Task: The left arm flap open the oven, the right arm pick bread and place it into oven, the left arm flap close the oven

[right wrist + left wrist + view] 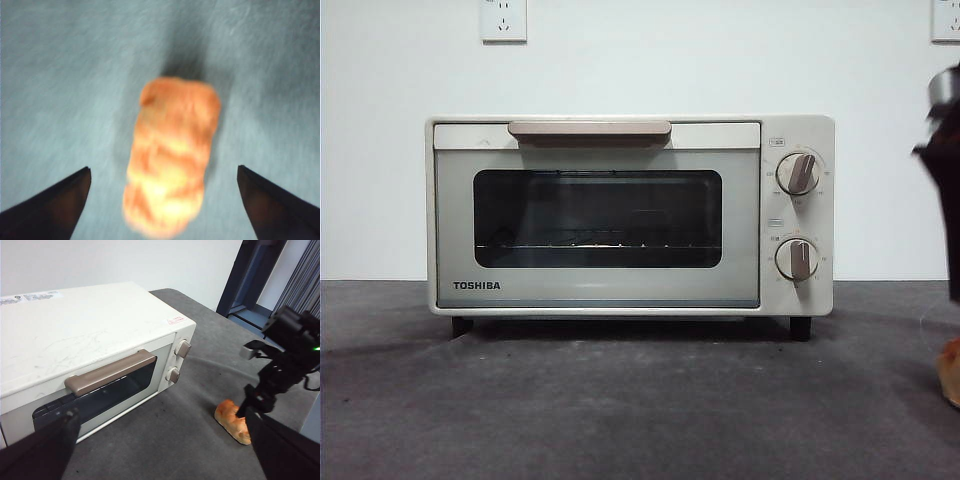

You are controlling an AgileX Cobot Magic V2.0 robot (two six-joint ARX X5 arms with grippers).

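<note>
The cream-white TOSHIBA oven (620, 215) stands on the dark table with its door shut and its beige handle (589, 130) at the top. It also shows in the left wrist view (90, 335). My left gripper (160, 414) is open and empty, in front of and above the oven door. The golden-brown bread (170, 160) lies on the table to the right of the oven, also visible in the left wrist view (232, 419) and at the front view's right edge (951, 372). My right gripper (164, 169) is open and hangs just above the bread, one jaw on each side. The right arm (945, 170) shows dark at the right edge.
The oven has two round knobs (798, 215) on its right panel. A white wall with sockets (503, 20) stands behind it. A dark door frame (250, 275) lies beyond the table's far corner.
</note>
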